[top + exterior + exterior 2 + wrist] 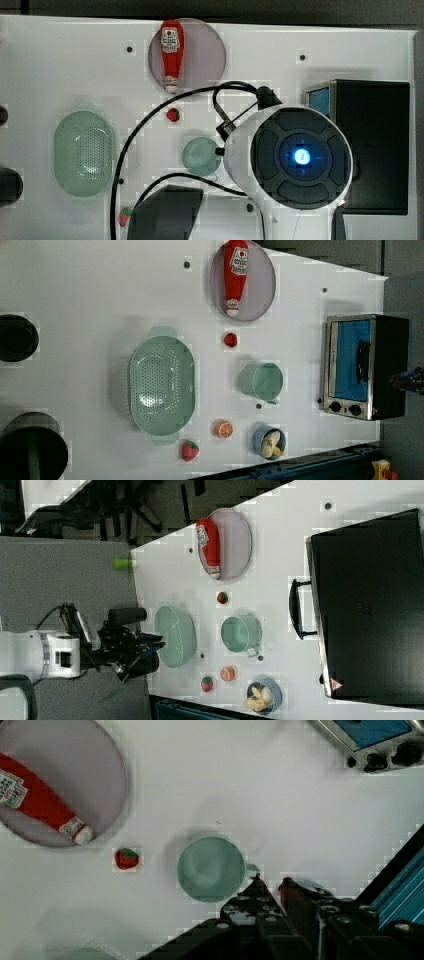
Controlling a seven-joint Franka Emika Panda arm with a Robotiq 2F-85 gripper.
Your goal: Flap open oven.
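The oven (365,367) stands at the left view's right, black-topped with a silver frame, its blue-tinted door (350,360) closed and upright with a dark bar handle (361,360). Two black knobs (345,408) sit at one corner. The top view has its black top (380,145) partly behind my arm (300,155). In the right view the handle (296,609) juts from the oven's front. My gripper (271,882) hangs high over the table beside the green mug (211,868), away from the oven corner (375,740), fingers shut on nothing.
A ketchup bottle (235,275) lies on a grey plate (260,285). Also on the table: a small strawberry (230,339), a green colander (161,385), an orange slice (224,429), a second strawberry (189,450) and a blue bowl (270,441). Black round objects (17,337) sit at the left view's left.
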